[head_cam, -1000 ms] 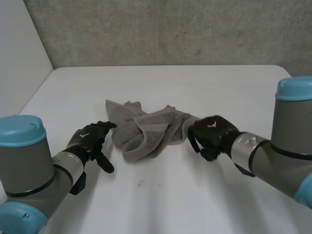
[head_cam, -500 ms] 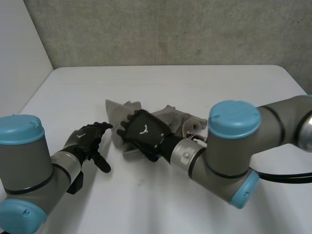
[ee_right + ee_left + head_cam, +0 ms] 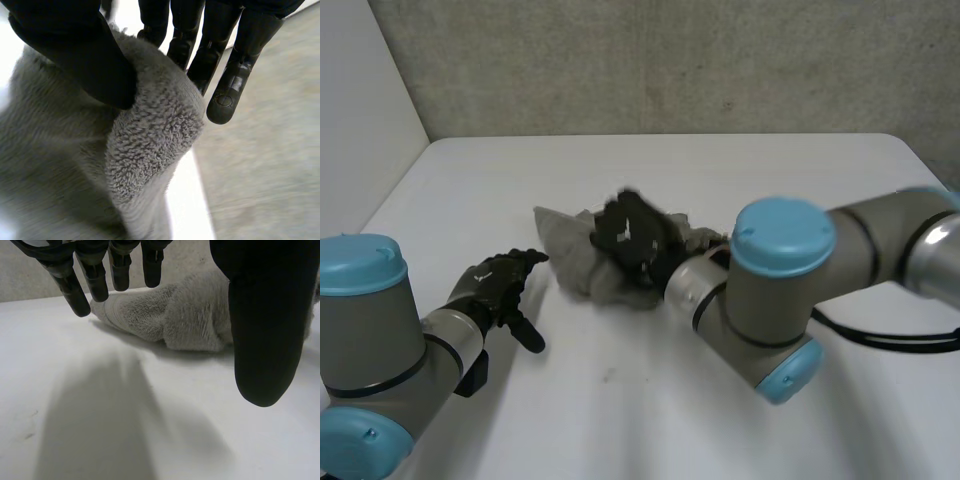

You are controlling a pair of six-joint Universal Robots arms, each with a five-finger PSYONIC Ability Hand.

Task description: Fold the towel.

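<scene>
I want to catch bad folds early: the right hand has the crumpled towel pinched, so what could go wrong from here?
1. The right hand pinches a thick, bunched fold of the towel rather than a single corner, so lifting may drag the whole heap instead of opening it.
2. The left hand is open beside one end of the towel and holds nothing. With that end unpinned, the towel may slide across the table.

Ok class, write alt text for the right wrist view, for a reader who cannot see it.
The robot's right hand pinches a thick fold of the grey towel, with its thumb pressed on one side and its fingers reaching down behind the other. The towel's looped pile is seen close up.
</scene>
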